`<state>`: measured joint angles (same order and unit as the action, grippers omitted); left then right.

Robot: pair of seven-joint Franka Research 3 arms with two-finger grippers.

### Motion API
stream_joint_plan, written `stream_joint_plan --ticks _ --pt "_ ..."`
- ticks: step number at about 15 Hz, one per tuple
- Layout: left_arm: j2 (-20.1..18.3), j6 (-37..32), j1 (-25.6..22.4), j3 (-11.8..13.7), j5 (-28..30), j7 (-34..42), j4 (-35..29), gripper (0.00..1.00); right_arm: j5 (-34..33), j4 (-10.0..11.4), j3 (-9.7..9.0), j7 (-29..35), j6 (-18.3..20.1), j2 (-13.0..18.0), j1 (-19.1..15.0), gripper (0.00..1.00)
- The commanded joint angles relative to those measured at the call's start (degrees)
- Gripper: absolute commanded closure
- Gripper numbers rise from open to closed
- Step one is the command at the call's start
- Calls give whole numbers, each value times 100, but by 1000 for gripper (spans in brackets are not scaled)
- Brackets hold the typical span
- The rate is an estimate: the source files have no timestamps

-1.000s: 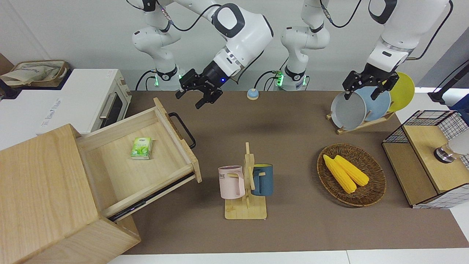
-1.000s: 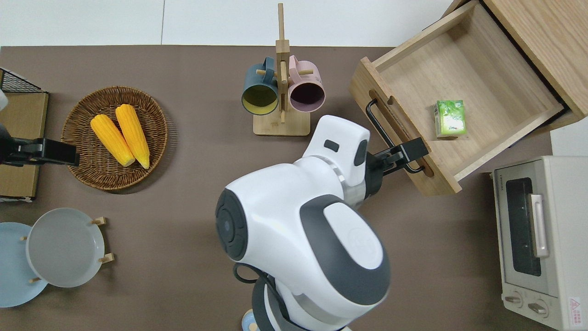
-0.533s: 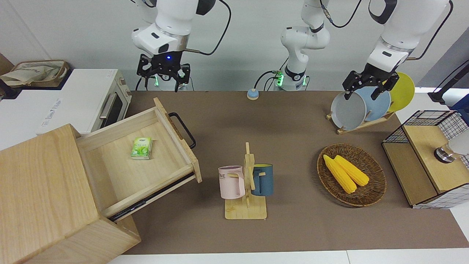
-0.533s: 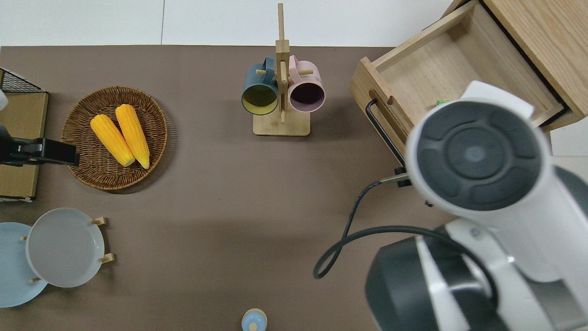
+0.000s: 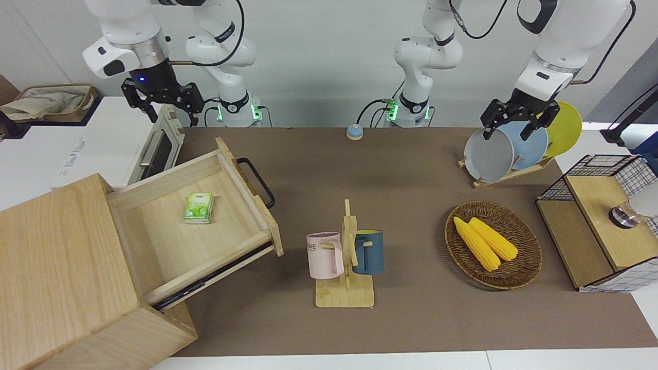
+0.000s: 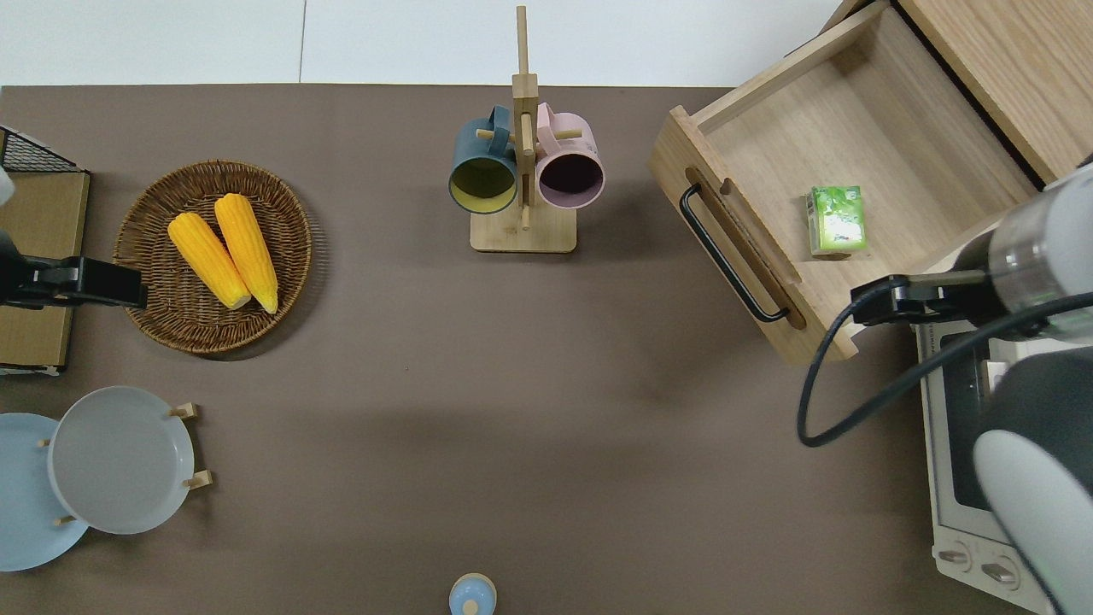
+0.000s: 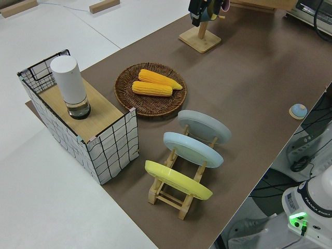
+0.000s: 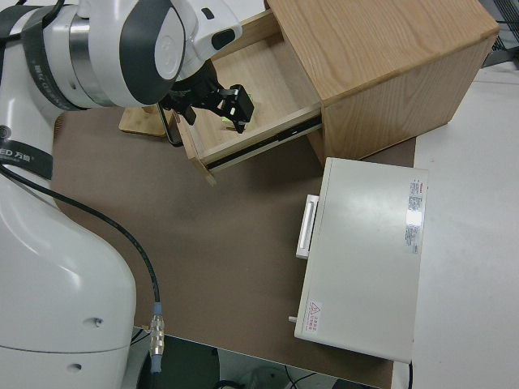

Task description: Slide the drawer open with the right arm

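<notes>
The pale-wood drawer (image 5: 205,241) stands pulled well out of the big wooden cabinet (image 5: 56,267). Its black bar handle (image 5: 255,181) is free; it also shows in the overhead view (image 6: 730,256). A small green packet (image 5: 198,207) lies on the drawer floor (image 6: 897,162). My right gripper (image 5: 162,105), with its blue light, hangs open and empty high in the air, clear of the handle. In the overhead view the right arm lies over the toaster oven, and the gripper shows beside the drawer. It shows open in the right side view (image 8: 212,109). The left arm is parked, its gripper (image 5: 509,126) open.
A white toaster oven (image 5: 118,139) stands beside the cabinet, nearer to the robots. A mug rack (image 5: 345,257) with two mugs is mid-table. A wicker basket (image 5: 529,257) of corn, a plate rack (image 5: 509,149) and a wire-mesh box (image 5: 601,221) stand toward the left arm's end.
My right arm has swung away from the drawer handle, rising and moving toward its own end of the table over the toaster oven. The drawer has stayed open and still.
</notes>
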<state>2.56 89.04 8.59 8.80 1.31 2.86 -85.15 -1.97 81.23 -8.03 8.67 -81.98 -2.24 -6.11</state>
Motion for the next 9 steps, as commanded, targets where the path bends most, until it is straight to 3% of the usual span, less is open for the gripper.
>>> stream_joint_plan --ticks 1,9 --pt "69 8 99 95 -78 48 112 2 328 104 -67 -199 -29 74 -399 15" --pt "69 8 99 95 -78 48 112 5 372 95 -85 -190 -29 4 -417 15"
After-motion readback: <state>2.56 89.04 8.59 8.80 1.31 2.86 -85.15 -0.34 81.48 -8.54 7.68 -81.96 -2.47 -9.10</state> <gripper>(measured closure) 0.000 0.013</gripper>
